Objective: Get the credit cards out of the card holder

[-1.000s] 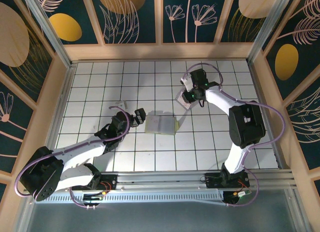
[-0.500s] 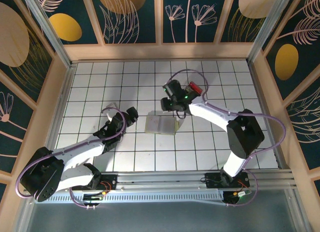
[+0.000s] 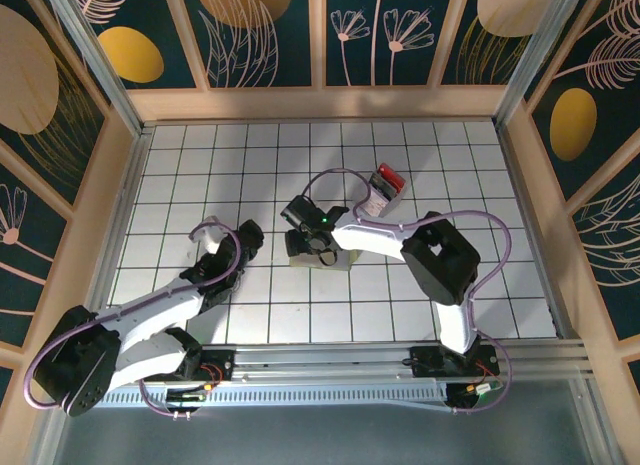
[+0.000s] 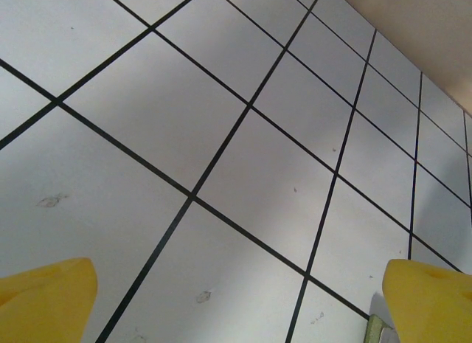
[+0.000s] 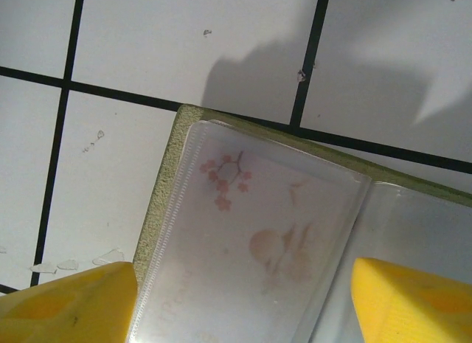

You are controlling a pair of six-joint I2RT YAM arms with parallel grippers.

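The card holder (image 3: 338, 258) lies open mid-table, olive-green outside with clear sleeves inside. In the right wrist view its left page (image 5: 258, 232) holds a pale credit card printed with pink blossoms under the plastic. My right gripper (image 3: 308, 247) hovers low over that page. It (image 5: 240, 306) is open, one yellow fingertip (image 5: 66, 302) over the holder's left edge and the other over the fold. A red card (image 3: 386, 180) and a pale card lie together further back. My left gripper (image 3: 228, 231) is left of the holder, open (image 4: 236, 302) over bare tiles.
White tiled table (image 3: 200, 165) with black grid lines, fenced by wooden walls. The right arm's forearm (image 3: 370, 235) stretches across the middle just behind the holder. The arm bases sit on a rail (image 3: 330, 360) at the near edge.
My right arm swung from the back right, where the red card now lies, leftward and down over the card holder, its jaws widening. My left gripper drew back to the left.
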